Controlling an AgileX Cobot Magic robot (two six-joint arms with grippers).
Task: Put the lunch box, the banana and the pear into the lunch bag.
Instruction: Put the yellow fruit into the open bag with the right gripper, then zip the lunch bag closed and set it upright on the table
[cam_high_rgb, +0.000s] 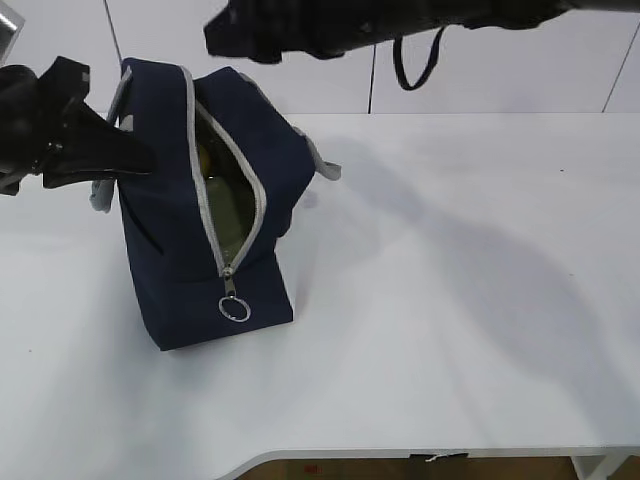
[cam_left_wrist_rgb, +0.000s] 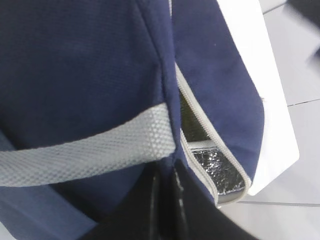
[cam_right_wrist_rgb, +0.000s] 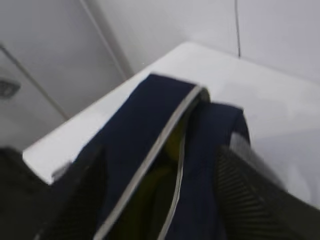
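Above the lunch bag (cam_high_rgb: 205, 215), the right gripper (cam_right_wrist_rgb: 160, 200) hangs with its fingers (cam_right_wrist_rgb: 260, 200) spread wide apart and nothing between them. At the bag's left side, the left gripper (cam_high_rgb: 140, 160) is pinched together on the navy fabric beside a grey handle (cam_left_wrist_rgb: 90, 150). Through the unzipped opening shows something yellow and green, unclear which item. The bag stands on a white table (cam_high_rgb: 450, 300).

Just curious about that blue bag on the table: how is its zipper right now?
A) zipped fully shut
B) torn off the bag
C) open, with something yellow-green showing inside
C: the lunch bag gapes along its grey zipper, with yellow-green showing inside.
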